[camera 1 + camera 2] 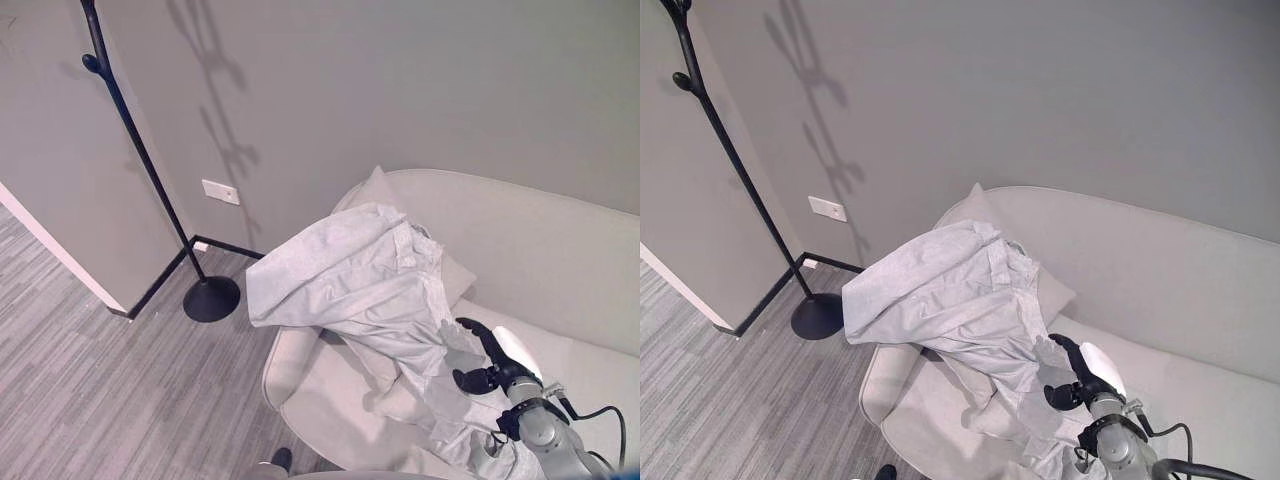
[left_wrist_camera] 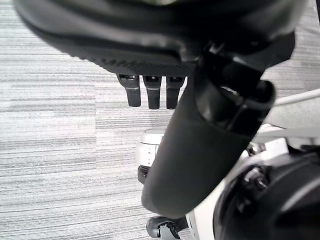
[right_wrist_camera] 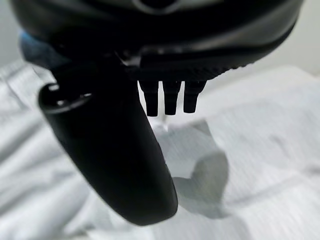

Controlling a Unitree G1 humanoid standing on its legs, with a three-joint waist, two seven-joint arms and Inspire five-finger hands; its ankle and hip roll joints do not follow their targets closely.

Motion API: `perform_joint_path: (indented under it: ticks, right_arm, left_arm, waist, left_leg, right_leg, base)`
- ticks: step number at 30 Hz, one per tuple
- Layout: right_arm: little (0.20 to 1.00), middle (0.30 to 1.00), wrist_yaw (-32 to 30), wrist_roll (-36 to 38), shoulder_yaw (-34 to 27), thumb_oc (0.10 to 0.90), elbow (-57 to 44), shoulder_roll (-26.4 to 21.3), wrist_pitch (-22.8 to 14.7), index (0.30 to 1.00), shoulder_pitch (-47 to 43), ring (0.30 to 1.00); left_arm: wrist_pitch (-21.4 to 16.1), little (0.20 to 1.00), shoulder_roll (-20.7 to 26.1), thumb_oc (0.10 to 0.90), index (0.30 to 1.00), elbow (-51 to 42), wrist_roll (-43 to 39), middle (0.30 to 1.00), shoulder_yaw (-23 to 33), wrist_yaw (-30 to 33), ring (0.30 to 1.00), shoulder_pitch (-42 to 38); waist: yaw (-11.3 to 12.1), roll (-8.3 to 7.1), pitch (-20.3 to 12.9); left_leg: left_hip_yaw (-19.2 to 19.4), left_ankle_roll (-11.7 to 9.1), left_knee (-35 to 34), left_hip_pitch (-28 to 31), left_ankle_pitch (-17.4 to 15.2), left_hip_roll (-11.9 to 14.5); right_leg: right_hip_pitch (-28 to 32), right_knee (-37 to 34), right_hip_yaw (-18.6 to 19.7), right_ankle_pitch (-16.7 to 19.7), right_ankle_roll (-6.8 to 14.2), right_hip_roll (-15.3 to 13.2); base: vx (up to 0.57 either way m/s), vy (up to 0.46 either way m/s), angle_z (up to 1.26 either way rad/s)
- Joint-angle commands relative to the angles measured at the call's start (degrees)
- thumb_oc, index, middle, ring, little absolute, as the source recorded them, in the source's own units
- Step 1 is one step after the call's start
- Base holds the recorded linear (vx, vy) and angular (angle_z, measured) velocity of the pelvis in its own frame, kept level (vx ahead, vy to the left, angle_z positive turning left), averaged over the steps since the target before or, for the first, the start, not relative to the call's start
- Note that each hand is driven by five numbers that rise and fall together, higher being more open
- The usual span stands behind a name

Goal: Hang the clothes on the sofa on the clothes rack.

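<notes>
on sofa (image 1: 560, 250), crumpled pale grey garment (image 1: 350, 280), draped

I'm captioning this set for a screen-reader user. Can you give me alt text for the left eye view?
A light grey garment lies draped over the arm and seat of a pale sofa, with the robot's right hand just above its lower folds. To the sofa's left, a black clothes rack stands in a grey wall corner.

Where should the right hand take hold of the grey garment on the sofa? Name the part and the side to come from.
Probably the raised hump of the grey garment, draped over the sofa armrest and cushion. It stands clear of the seat, so fingers can close on the cloth from above. The right hand hangs open over the garment's lower folds, so it should come from its own side and go up towards the hump.
</notes>
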Motion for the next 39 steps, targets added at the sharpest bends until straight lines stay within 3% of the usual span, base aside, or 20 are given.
perform_joint_path:
  ticks: [1, 14, 15, 18, 23, 33, 39]
  right_arm:
    - [0.9, 0.9, -2.2, -0.54, 0.56, 0.8, 1.13, -3.81, -2.06, 0.9, -6.4, 0.9]
    - [0.9, 0.9, -0.92, -0.01, 15.24, 0.8, 24.38, 3.12, 0.12, 0.9, -17.96, 0.9]
    - [0.3, 0.3, -0.24, -2.1, 18.6, 0.4, 29.67, 4.8, 0.72, 0.3, -19.86, 0.3]
    - [0.3, 0.3, 0.11, -3.26, 21.59, 0.4, 35.73, 7.44, 1.22, 0.3, -21.87, 0.3]
    - [0.3, 0.3, -0.22, -2.83, 22.07, 0.4, 37.44, 8.85, 1.85, 0.3, -22.29, 0.3]
    - [0.3, 0.3, -1.52, -2.12, 17.91, 0.4, 27.76, 3.53, 2.26, 0.3, -21.61, 0.3]
    - [0.3, 0.3, -8.17, -1.17, 1.04, 0.4, 8.11, -6.36, 2.84, 0.3, -16.99, 0.3]
  left_arm:
    - [-2.2, 0.9, -1.98, 0.8, 0.9, 1.55, 1.11, 0.9, -0.75, 0.28, 0.9, -4.37]
    - [-2.37, 0.9, -2.5, 0.8, 0.9, 2.49, 1.45, 0.9, -3.64, 1.64, 0.9, -5.6]
    - [-2.42, 0.9, -2.4, 0.8, 0.9, 2.32, 2.14, 0.9, -4.35, 1.78, 0.9, -6.35]
    - [-2.4, 0.9, -1.98, 0.8, 0.9, 1.82, 3.4, 0.9, -5.51, 2.11, 0.9, -7.23]
    - [-2.3, 0.9, -1.49, 0.8, 0.9, 1.42, 4.09, 0.9, -5.89, 2.72, 0.9, -7.8]
    - [-2.29, 0.9, -0.94, 0.8, 0.9, 1.29, 3.88, 0.9, -4.48, 3.21, 0.9, -7.12]
    - [-2.43, 0.9, -0.89, 0.8, 0.9, 0.08, -1.25, 0.9, 0.54, 2.88, 0.9, -5.5]
  waist:
    - [1.55, 1.43, 0.25]
    - [3.98, 2.52, 0.38]
    - [4.84, 2.52, 0.36]
    - [5.82, 2.45, 0.19]
    - [6.81, 2.15, -0.19]
    - [6.44, 1.36, -1.1]
    - [4.48, 1.42, -2.0]
  left_leg:
    - [-7.36, 2.35, -0.83, 1.14, -2.75, -2.64]
    - [-9.42, 2.07, -0.83, 0.38, -1.78, -3.71]
    - [-10.01, 1.97, -0.83, 0.1, -1.53, -4.01]
    - [-10.94, 1.84, -0.83, -0.38, -1.2, -4.42]
    - [-11.94, 1.67, -0.83, -0.79, -0.91, -4.85]
    - [-11.62, 1.73, -0.83, -0.44, -1.33, -4.6]
    - [-10.6, 2.13, -0.83, 0.31, -2.25, -4.19]
  right_leg:
    - [-1.09, 0.61, 1.04, 0.43, -1.58, 3.91]
    - [-0.79, 0.61, -0.99, 0.22, -1.74, 3.37]
    - [-0.75, 0.61, -1.58, 0.18, -1.76, 3.3]
    - [-0.81, 0.61, -2.47, 0.14, -1.78, 3.19]
    - [-0.79, 0.61, -3.46, 0.03, -1.74, 3.04]
    - [-0.48, 0.61, -3.2, -0.2, -1.65, 3.04]
    - [-0.34, 0.61, -1.99, -0.32, -1.53, 3.09]
  base:
    - [0.04, -0.014, 0.04]
    - [0.0, 0.009, 0.06]
    - [0.0, 0.006, 0.18]
    - [0.0, 0.005, 0.14]
    - [0.0, 0.008, 0.19]
    - [0.0, 0.0, 0.04]
    - [0.02, 0.014, -0.06]
